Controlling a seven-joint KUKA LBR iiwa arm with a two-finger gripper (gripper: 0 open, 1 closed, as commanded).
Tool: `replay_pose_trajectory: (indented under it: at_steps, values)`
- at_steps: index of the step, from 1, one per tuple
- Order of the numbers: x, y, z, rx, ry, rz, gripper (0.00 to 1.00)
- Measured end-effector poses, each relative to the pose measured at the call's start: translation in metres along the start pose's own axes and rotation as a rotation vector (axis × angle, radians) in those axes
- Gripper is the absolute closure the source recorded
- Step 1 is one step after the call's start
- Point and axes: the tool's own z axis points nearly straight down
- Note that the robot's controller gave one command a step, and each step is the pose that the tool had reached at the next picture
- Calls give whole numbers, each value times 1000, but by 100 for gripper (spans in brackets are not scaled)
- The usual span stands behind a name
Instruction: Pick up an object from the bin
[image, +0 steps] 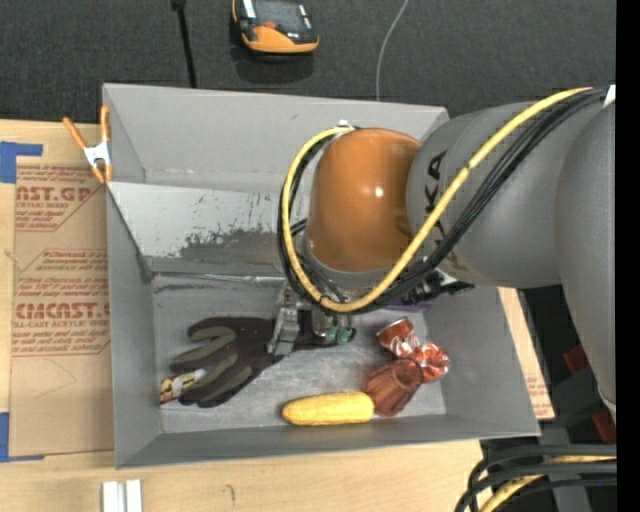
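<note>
In the camera view, the grey metal bin (200, 220) takes up the middle of the frame. The big grey arm comes in from the right. Its round orange cover (360, 200) sits in the middle, with yellow and black cables looped around it.

The gripper (300, 335) pokes out just under the orange cover, low in the bin. It is right at the wrist end of a black glove (222, 362). One grey metal part looks like it is touching the glove's edge there. The cover hides a lot, so I cannot tell if the gripper is open or closed. I also cannot see anything held in it.

The black glove lies flat on the bin floor, in the lower left part of the frame. It has a small white and yellow thing lying at its far left end. It is the thing nearest the gripper, so I think it is the one to pick.

The glove looks soft, floppy and light. It will not break. It will bend and hang down when lifted. A good place to pinch it is the thick wrist edge, where the cloth bunches up a bit. A pinch on the flat part may slip off.

A yellow toy like a corn cob (328, 408) lies near the bottom middle. A shiny red crumpled wrapper (410, 345) and a brown-red lump (392, 388) lie at the lower right, apart from the glove.
</note>
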Motion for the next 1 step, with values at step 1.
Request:
replay_pose_trajectory:
  at_steps: [1]
  values:
    - [-17, -7, -78, 1, -2, 44, 100]
